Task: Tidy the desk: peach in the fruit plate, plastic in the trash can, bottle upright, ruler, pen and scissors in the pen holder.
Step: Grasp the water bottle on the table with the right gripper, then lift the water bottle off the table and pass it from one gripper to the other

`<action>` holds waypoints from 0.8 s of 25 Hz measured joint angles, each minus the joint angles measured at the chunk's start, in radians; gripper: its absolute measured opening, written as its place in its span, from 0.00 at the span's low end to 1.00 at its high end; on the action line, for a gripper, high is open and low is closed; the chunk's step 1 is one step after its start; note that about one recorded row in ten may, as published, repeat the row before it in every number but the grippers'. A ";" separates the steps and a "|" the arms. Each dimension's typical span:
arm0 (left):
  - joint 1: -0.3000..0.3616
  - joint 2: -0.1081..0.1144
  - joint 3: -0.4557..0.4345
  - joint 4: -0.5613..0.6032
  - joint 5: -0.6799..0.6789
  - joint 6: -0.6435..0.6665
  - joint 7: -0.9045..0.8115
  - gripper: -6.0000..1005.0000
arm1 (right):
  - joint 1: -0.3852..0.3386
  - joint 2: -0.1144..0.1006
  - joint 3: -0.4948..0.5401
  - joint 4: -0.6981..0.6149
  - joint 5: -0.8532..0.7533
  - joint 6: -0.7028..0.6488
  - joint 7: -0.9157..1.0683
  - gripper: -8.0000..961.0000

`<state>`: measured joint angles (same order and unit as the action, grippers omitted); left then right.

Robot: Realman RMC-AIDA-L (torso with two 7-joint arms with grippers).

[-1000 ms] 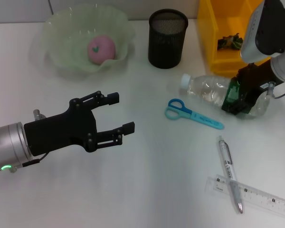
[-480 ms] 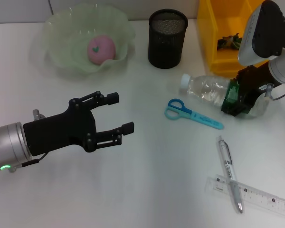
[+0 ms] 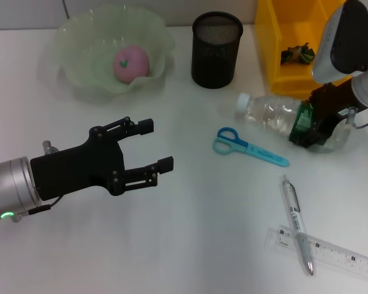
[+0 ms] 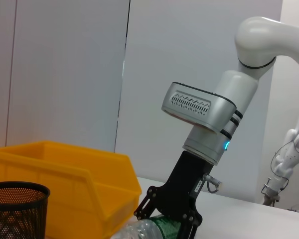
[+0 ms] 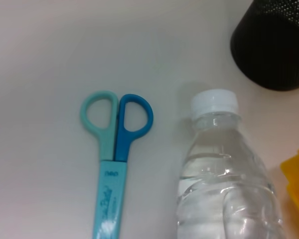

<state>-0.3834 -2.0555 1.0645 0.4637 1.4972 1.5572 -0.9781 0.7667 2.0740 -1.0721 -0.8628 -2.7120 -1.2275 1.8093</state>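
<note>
Clear plastic bottle (image 3: 276, 116) lies gripped at its green label by the right gripper (image 3: 311, 125). Pivot slowly, base down. Left gripper (image 3: 150, 147) hovers wide.

- A grey wall (image 3: 24, 15) shows past the far edge of the counter (image 3: 202, 245), near its far left corner.
- A thin dark line (image 3: 65, 8) runs up and down on that strip of wall.
- In the left wrist view the same wall (image 4: 65, 74) stands tall behind the counter. It is pale, plain and flat.
- The wall is made of big smooth panels (image 4: 189, 45) set side by side.
- A dark gap (image 4: 124, 74) runs straight up between two of the panels.
- A fainter line (image 4: 14, 74) runs up the wall farther along.
</note>
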 joint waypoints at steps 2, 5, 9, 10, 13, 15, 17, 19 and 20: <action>0.000 0.000 0.000 0.001 0.000 0.000 -0.005 0.70 | -0.007 0.001 0.001 -0.017 0.000 -0.005 0.000 0.83; 0.000 0.000 0.000 0.001 0.000 0.000 -0.006 0.70 | -0.024 0.002 0.003 -0.054 0.004 -0.022 0.001 0.83; 0.000 -0.003 -0.008 0.001 -0.001 0.001 -0.007 0.70 | -0.051 0.003 0.005 -0.120 0.051 -0.096 0.001 0.82; 0.000 -0.004 -0.009 0.001 -0.001 0.001 -0.007 0.70 | -0.061 0.003 0.005 -0.139 0.069 -0.113 0.000 0.82; 0.000 -0.004 -0.010 0.002 -0.001 0.002 -0.007 0.70 | -0.093 0.002 0.006 -0.188 0.105 -0.139 -0.001 0.81; 0.000 -0.004 -0.012 0.003 -0.001 0.002 -0.007 0.70 | -0.116 0.002 0.007 -0.215 0.123 -0.150 -0.003 0.80; 0.000 -0.005 -0.019 0.001 -0.002 0.003 -0.007 0.70 | -0.142 0.001 0.007 -0.241 0.160 -0.162 -0.008 0.80; 0.000 -0.005 -0.023 -0.002 -0.003 0.003 -0.007 0.70 | -0.180 -0.003 0.008 -0.276 0.232 -0.179 -0.018 0.80; 0.000 -0.007 -0.025 -0.006 -0.004 0.004 -0.007 0.70 | -0.193 -0.005 0.011 -0.288 0.259 -0.185 -0.024 0.80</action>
<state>-0.3834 -2.0627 1.0394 0.4577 1.4928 1.5613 -0.9851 0.5737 2.0695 -1.0614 -1.1508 -2.4534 -1.4125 1.7858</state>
